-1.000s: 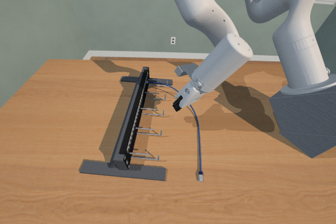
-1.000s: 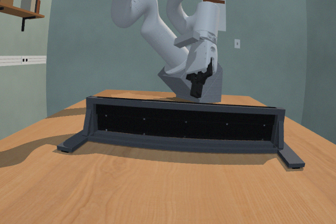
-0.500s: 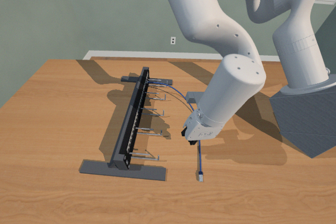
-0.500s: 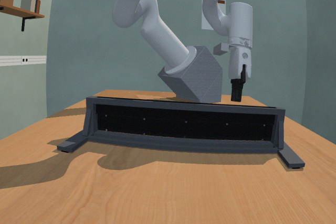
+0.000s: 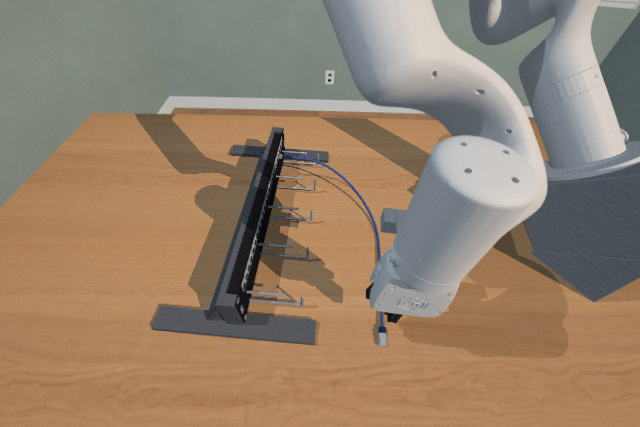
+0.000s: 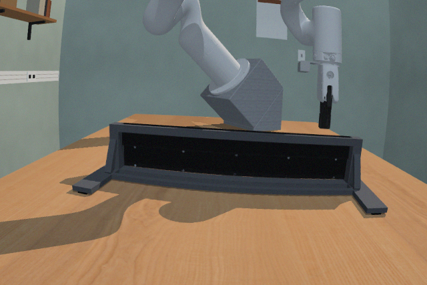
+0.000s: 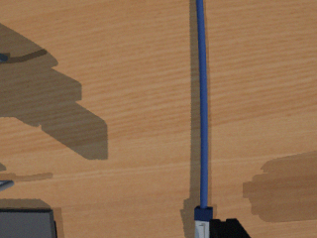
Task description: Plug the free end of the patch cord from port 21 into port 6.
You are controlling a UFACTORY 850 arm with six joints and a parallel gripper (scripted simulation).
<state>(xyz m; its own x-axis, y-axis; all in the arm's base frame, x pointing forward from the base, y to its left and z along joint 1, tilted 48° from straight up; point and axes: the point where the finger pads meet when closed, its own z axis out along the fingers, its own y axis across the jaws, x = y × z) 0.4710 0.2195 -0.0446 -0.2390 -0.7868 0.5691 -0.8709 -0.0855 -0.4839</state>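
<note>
Wood tabletop [image 5: 129, 375] [image 6: 241, 240] [image 7: 144, 99], and we're basically at the pre-grasp step imo: gripper [image 5: 383, 308] [image 6: 324, 126] [image 7: 230, 229] closed w/ nothing in it, near the cord's free plug [image 5: 382, 337] [image 7: 204, 227] lying there, so next we'd prob open up, then descend.

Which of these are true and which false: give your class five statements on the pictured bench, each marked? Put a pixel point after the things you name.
1. The blue patch cord [image 5: 354, 188] [image 7: 202, 99] ends in a free plug [image 5: 382, 337] [image 7: 203, 214]. True.
2. The black-fingered pincer [image 5: 393, 317] [image 6: 324, 127] grips that plug. False: it is shut on nothing.
3. The dark grey metal rack [image 5: 233, 327] [image 6: 234, 187] lies on its back. False: it stands upright.
4. The tabletop [image 5: 310, 386] [image 6: 220, 247] [image 7: 124, 30] is wooden. True.
5. The cord is red. False: blue.
</note>
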